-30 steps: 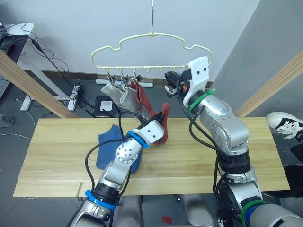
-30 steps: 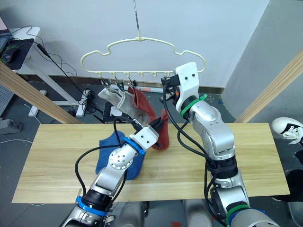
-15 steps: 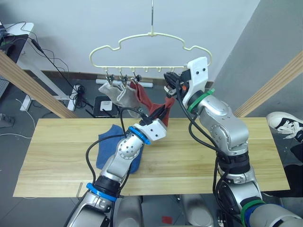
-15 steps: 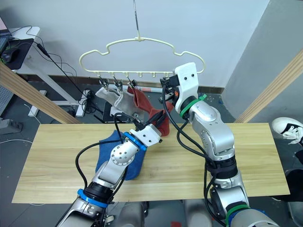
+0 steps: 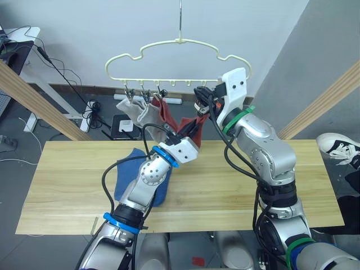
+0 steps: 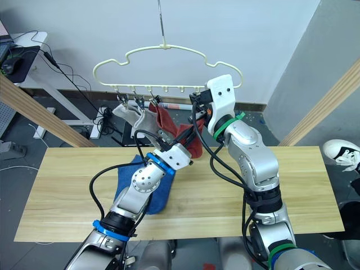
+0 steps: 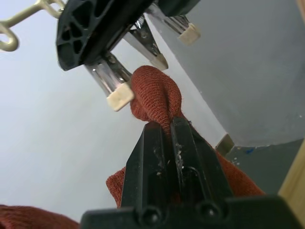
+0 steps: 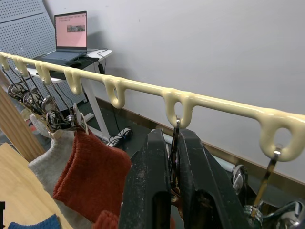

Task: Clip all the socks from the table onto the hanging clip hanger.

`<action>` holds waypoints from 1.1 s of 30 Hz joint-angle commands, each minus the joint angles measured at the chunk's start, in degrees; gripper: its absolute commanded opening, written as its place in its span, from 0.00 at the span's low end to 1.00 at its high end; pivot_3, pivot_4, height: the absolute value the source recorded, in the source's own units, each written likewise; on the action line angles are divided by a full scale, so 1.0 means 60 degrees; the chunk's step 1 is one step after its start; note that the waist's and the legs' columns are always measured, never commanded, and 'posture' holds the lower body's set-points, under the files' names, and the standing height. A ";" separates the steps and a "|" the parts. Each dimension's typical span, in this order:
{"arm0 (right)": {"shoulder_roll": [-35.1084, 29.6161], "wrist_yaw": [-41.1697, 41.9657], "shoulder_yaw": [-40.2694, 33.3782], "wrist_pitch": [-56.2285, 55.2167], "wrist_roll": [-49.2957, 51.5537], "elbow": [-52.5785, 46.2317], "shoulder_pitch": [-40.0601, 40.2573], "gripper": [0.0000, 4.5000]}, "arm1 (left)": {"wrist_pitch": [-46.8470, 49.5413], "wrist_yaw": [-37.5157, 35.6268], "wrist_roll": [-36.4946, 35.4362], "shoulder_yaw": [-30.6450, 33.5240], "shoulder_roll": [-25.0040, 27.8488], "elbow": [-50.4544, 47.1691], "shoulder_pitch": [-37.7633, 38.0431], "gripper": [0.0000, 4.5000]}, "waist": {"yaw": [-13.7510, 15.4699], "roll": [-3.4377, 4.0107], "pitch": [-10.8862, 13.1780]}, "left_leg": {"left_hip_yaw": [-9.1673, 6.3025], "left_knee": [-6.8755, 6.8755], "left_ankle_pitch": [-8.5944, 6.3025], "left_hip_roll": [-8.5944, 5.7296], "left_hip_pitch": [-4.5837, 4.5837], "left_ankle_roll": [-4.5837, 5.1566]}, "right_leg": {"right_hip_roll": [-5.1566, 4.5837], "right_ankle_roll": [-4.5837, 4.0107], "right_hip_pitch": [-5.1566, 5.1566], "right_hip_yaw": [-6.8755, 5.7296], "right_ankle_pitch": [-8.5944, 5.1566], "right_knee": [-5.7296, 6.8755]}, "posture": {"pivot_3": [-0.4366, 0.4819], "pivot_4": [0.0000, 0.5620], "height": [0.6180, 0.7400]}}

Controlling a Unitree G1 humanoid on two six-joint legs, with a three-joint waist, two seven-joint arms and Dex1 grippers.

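The left gripper (image 7: 167,125) is clamped on a rust red sock (image 7: 155,93), lifting it to a metal clip (image 8: 174,143) at the 3 o'clock end of the clip hanger (image 5: 180,42). The right gripper (image 8: 172,138) squeezes that clip. Blue socks (image 5: 128,169) lie on the table (image 5: 225,185).
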 commanded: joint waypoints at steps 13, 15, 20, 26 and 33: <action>0.0030 0.0037 0.0083 0.0273 0.0227 -0.0475 0.0113 0.00 | -0.0392 0.0303 0.0071 0.0216 -0.0123 0.0044 -0.0310 0.00 | -0.0004 0.0000 0.0000 | 0.0000 0.0000 0.0000 0.0000 0.0000 0.0000 | 0.0000 0.0000 0.0000 0.0000 0.0000 0.0000 | 0.35 0.59 1.00; 0.0118 -0.0004 -0.0008 0.0338 0.0339 -0.0498 0.0122 0.07 | -0.0386 0.0323 0.0088 0.0205 -0.0129 0.0058 -0.0325 0.00 | -0.0004 0.0000 0.0000 | -0.0001 -0.0001 0.0000 0.0001 0.0001 0.0000 | 0.0000 0.0000 0.0000 -0.0002 0.0000 0.0000 | 0.35 0.59 1.00; 0.0164 -0.0053 -0.0093 0.0496 0.0498 -0.0642 0.0145 0.46 | -0.0280 0.0357 0.0137 0.0172 -0.0194 0.0107 -0.0383 0.00 | 0.0003 0.0000 0.0000 | -0.0001 0.0000 0.0000 0.0000 0.0000 0.0000 | 0.0000 0.0000 0.0000 -0.0001 0.0000 0.0000 | 0.35 0.59 1.00; -0.0104 0.0086 -0.0004 0.0772 0.0562 -0.1351 0.0420 0.71 | -0.0015 -0.0111 -0.0475 0.0191 -0.0353 -0.0006 -0.0180 0.06 | 0.0005 0.0000 0.0001 | -0.0001 -0.0002 0.0000 -0.0001 -0.0003 0.0000 | 0.0000 0.0000 -0.0001 -0.0002 0.0000 -0.0002 | 0.34 0.60 1.00; -0.0715 0.0265 0.0284 0.0856 0.0456 -0.2150 0.0867 0.71 | 0.0390 -0.1027 -0.1284 0.0240 -0.0241 -0.0433 0.0225 0.50 | 0.0001 0.0000 0.0001 | -0.0002 -0.0001 0.0000 0.0000 -0.0002 0.0000 | 0.0002 0.0001 0.0000 -0.0001 -0.0001 -0.0003 | 0.34 0.61 1.00</action>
